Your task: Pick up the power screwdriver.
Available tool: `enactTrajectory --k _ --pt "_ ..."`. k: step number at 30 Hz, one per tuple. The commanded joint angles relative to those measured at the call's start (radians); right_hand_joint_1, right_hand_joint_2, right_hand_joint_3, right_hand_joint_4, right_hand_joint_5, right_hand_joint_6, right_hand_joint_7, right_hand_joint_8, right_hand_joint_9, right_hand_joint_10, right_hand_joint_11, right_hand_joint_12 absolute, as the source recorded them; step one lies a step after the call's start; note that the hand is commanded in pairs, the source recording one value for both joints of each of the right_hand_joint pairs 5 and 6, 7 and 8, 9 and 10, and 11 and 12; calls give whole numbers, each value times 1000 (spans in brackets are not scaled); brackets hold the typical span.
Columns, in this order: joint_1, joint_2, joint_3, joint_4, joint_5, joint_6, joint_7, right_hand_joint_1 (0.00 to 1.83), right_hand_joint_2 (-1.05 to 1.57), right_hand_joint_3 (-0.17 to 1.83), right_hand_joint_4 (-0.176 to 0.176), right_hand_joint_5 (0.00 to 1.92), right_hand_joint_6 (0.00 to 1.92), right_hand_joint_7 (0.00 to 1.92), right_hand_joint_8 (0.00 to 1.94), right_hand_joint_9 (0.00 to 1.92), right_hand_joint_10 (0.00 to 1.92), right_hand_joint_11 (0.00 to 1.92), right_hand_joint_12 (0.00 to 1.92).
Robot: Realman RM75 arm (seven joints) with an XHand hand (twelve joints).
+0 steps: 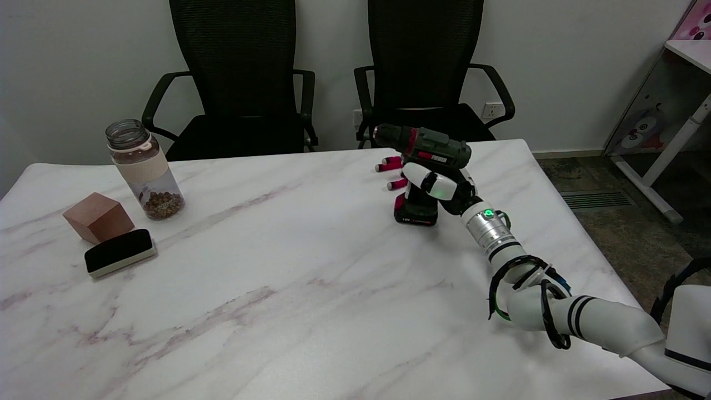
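The power screwdriver (430, 145), dark green and red with a black chuck pointing left, stands upright on its battery base (415, 214) at the far right of the marble table (289, 266). My right hand (436, 186) is wrapped around its handle. The white thumb lies across the front of the handle. The other fingers pass behind it, and their pink fingertips (389, 163) stick out on the left. The handle itself is mostly hidden by the hand. The base still rests on the tabletop.
At the far left stand a glass jar (141, 169) with brown bits inside, a brown cube (98, 216) and a black-topped eraser block (119, 252). Two black office chairs (239, 83) sit behind the table. The table's right edge is close to my arm.
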Motion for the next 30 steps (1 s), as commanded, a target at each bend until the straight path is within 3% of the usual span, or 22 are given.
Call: enactTrajectory --k 1,3,5,10,11,12,17,25,26,27,30 --pt "14 -1 -4 -6 -2 -2 5 876 450 936 -32 1219 1219 1219 1219 1444 1444 1520 1520" --pt "17 2 -4 -13 -2 3 5 869 460 929 -40 1259 1259 1259 1259 1465 1465 1532 1532" --pt "20 2 -4 -18 -2 3 5 877 468 925 -82 1299 1299 1299 1299 1481 1481 1544 1544" --pt "29 5 5 -36 -31 3 5 864 472 921 -83 1361 1361 1361 1361 1539 1539 1582 1582" --pt "32 8 4 -45 -31 3 5 862 474 920 -73 1376 1376 1376 1376 1554 1554 1584 1584" --pt "33 10 4 -49 -31 3 5 854 477 918 -28 1400 1400 1400 1400 1568 1568 1589 1589" --pt "44 22 8 -103 -55 11 5 839 535 876 8 1613 1613 1613 1613 1649 1649 1677 1677" --pt "55 53 8 -222 -98 17 5 826 609 854 22 1668 1668 1668 1668 1720 1720 1767 1767" --pt "58 54 8 -233 -103 17 5 826 619 855 67 1669 1669 1669 1669 1726 1726 1775 1775" --pt "58 54 8 -237 -107 17 5 829 621 857 159 1668 1668 1668 1668 1728 1728 1777 1777" --pt "67 54 8 -254 -122 17 5 829 621 866 169 1661 1661 1661 1661 1738 1738 1786 1786"
